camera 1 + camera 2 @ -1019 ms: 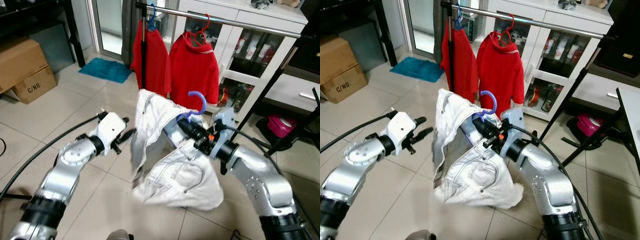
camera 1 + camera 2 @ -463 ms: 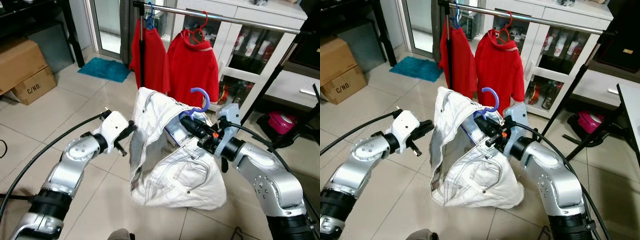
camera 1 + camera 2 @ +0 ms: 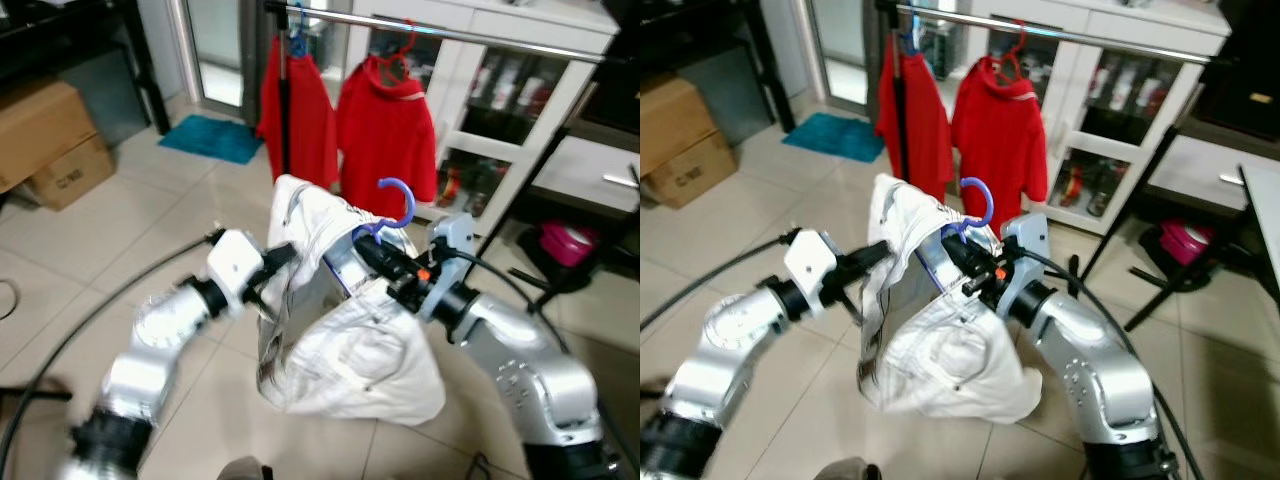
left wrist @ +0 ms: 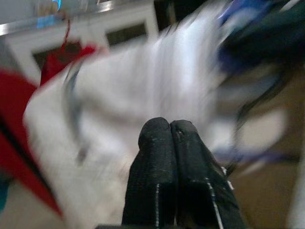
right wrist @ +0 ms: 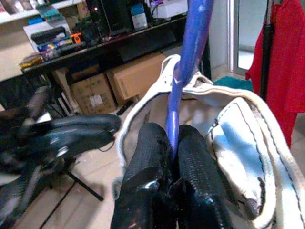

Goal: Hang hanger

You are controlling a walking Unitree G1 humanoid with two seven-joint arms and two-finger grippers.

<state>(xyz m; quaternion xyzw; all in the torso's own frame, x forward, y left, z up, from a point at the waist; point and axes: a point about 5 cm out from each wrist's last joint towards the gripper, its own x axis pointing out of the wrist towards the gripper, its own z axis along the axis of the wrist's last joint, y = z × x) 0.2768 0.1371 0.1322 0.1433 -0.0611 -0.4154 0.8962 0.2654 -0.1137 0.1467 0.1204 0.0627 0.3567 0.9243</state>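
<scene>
We clamp our right end effector (image 3: 368,253) on the blue plastic hanger (image 3: 398,203) carrying white jeans (image 3: 345,345); left end effector (image 3: 878,256), fingers together, moves beside the jeans

Left gripper (image 3: 282,256) mid-frame, fingers (image 4: 162,143) pressed together, right gripper (image 3: 958,252) centre, arm bent, fingers clamped tight

A home's tiled room: clothes rail (image 3: 470,35) with red shirts (image 3: 385,135), white cabinet (image 3: 520,90), cardboard boxes (image 3: 45,140).
</scene>
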